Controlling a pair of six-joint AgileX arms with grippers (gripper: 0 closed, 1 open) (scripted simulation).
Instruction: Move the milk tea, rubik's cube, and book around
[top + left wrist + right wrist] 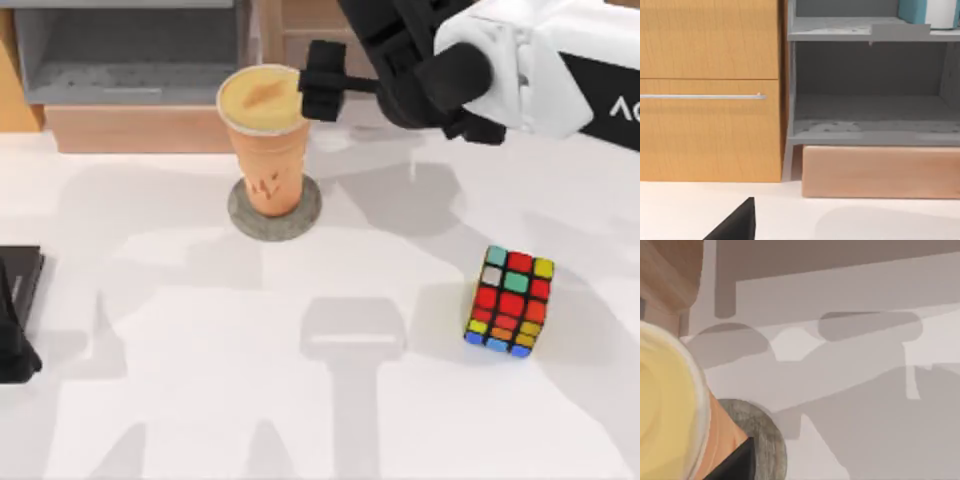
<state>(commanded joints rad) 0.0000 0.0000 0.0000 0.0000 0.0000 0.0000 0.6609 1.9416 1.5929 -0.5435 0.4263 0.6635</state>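
the right gripper [322,82] is hanging beside the rim of the milk tea [268,150], standing on a grey coaster [240,215]; whether it is clenched or released, i cannot tell. a sideways nudge risks tipping the tall cup.

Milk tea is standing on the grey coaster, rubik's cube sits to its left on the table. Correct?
Not quite. The milk tea does stand on the grey coaster, but the top view shows the rubik's cube to its right on the table, nearer the front edge, not to its left. The right hand is at the cup's rim.
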